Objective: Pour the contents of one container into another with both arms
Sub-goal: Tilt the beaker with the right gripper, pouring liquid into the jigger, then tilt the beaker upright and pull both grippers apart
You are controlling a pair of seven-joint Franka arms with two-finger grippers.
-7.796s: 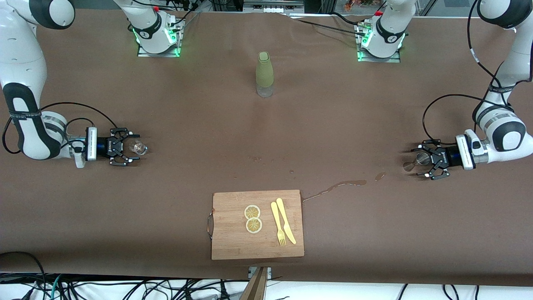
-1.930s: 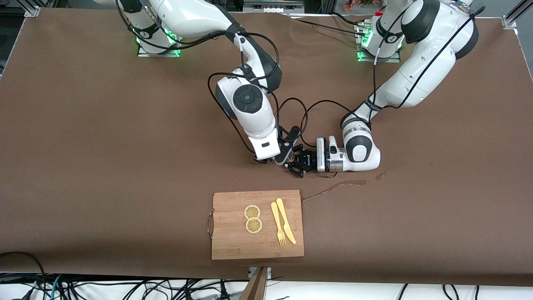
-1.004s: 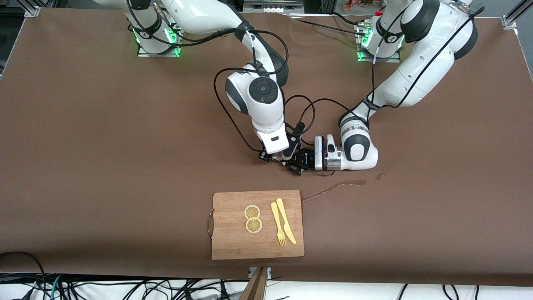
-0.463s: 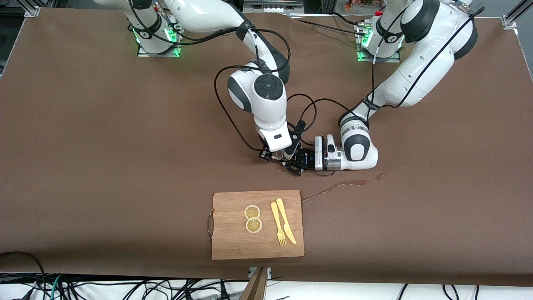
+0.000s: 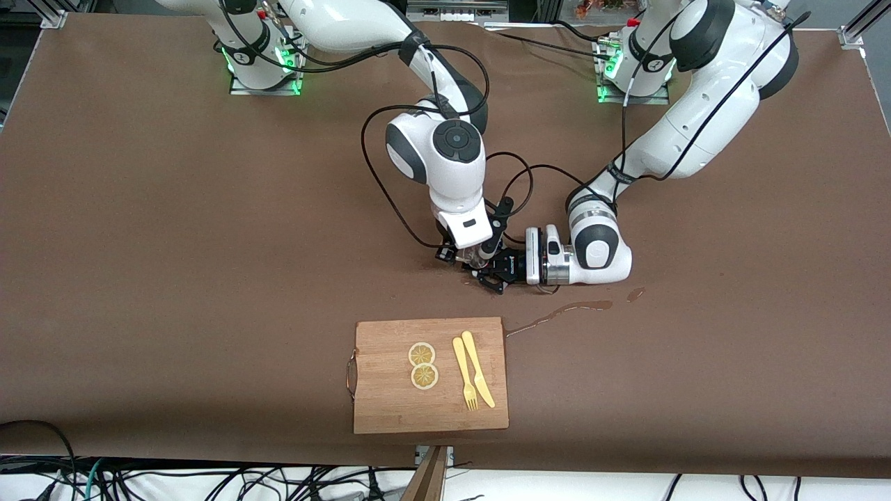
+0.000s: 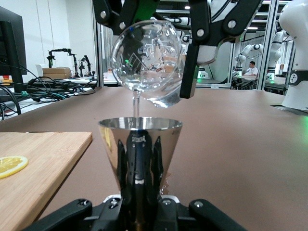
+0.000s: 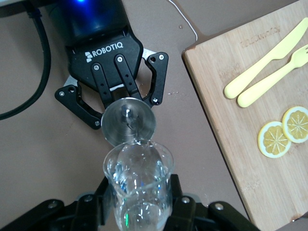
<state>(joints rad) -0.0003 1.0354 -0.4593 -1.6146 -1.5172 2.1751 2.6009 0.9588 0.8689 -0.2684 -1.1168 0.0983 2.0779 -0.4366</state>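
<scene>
My left gripper (image 6: 139, 161) is shut on a shiny metal cone-shaped jigger (image 6: 140, 139), which stands upright low over the table's middle. My right gripper (image 7: 139, 204) is shut on a clear glass (image 7: 138, 180) and holds it tilted just above the jigger (image 7: 129, 124). A thin stream of water (image 6: 136, 103) runs from the glass (image 6: 147, 62) into the jigger's mouth. In the front view both grippers meet at the centre, my right gripper (image 5: 474, 255) beside my left gripper (image 5: 495, 270); the jigger is mostly hidden there.
A wooden cutting board (image 5: 390, 410) with two lemon slices (image 5: 422, 365), a yellow fork (image 5: 465, 383) and a knife (image 5: 479, 369) lies nearer the front camera. A wet spill streak (image 5: 560, 312) runs from the board's corner toward the left arm's end.
Both arms came in from the table's ends to the middle. Over the last second my right wrist shifted toward my left gripper and tipped the glass further; my left arm held still.
</scene>
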